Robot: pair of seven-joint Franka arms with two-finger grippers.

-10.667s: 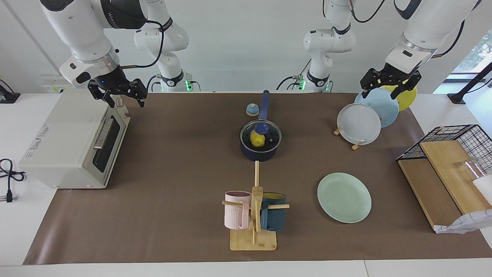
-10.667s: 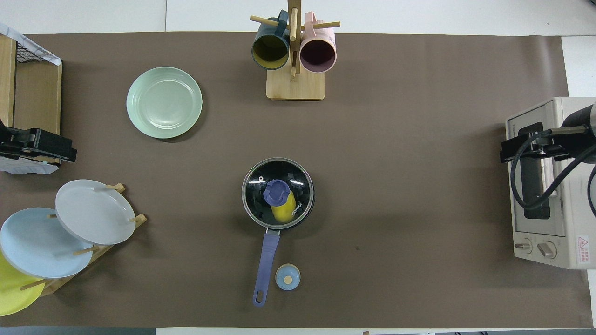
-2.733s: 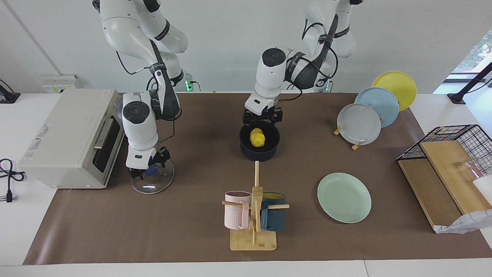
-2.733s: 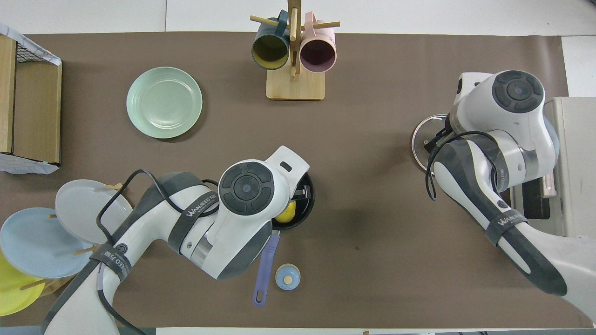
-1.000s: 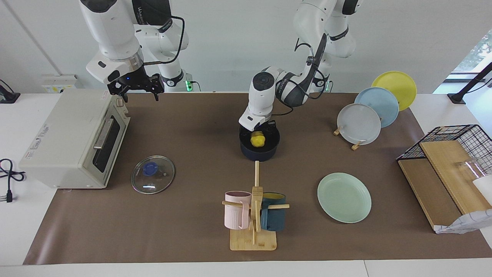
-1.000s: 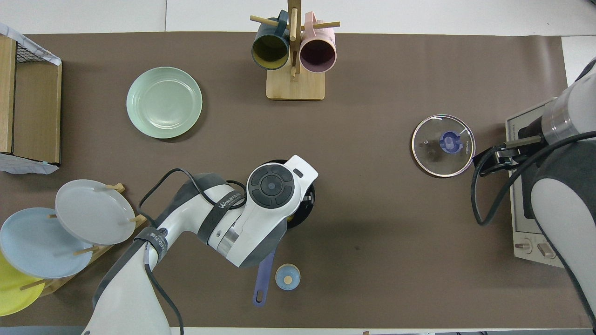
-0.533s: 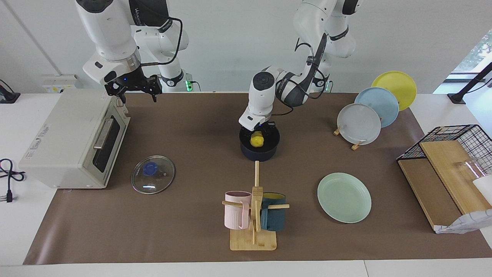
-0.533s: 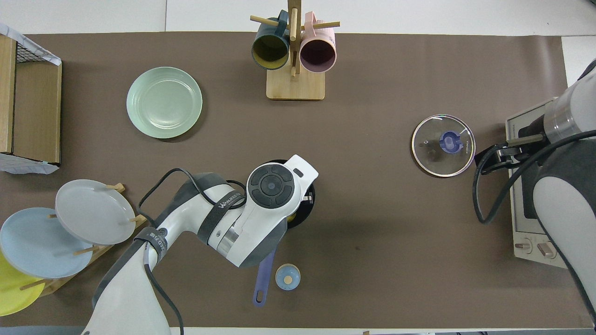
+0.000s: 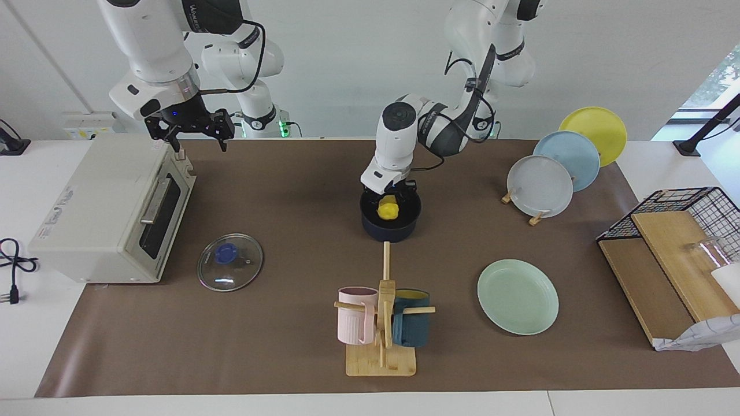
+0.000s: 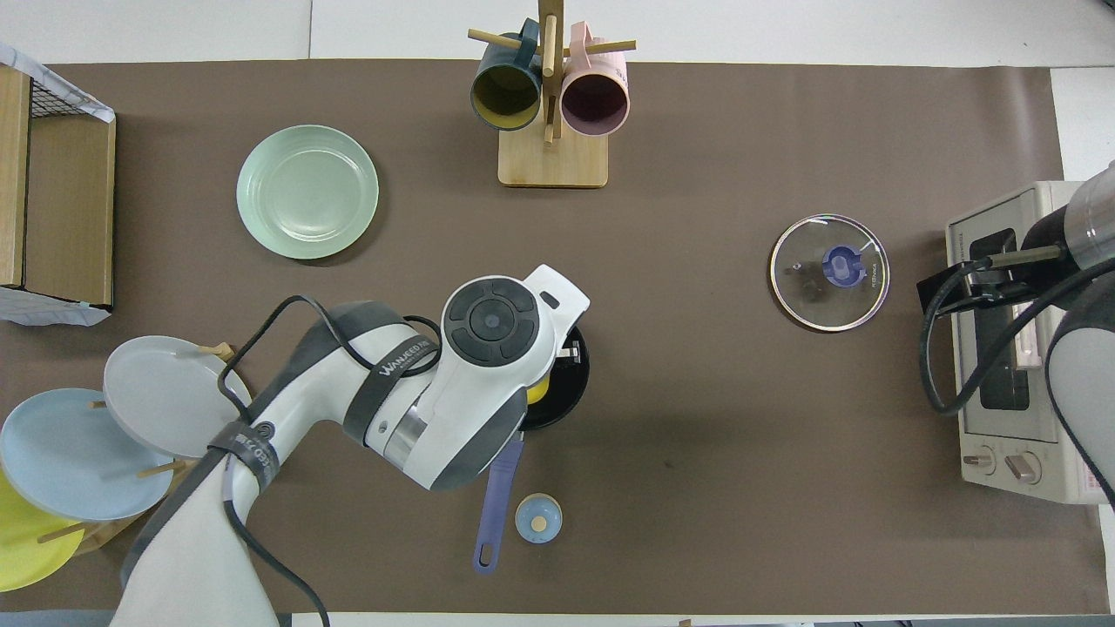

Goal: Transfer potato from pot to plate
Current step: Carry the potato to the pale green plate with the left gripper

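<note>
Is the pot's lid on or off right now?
Off. The pot stands open with the potato showing inside, and the glass lid lies flat on the mat in front of the toaster oven.

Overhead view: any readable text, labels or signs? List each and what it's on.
"WANJEED" plus unreadable characters: strap on the left arm.
Printed word on the glass lid beside its knob: too small to read.
Sticker on the toaster oven, by its knobs: mostly hidden by the right arm, print unreadable.
Nothing else carries text.
</note>
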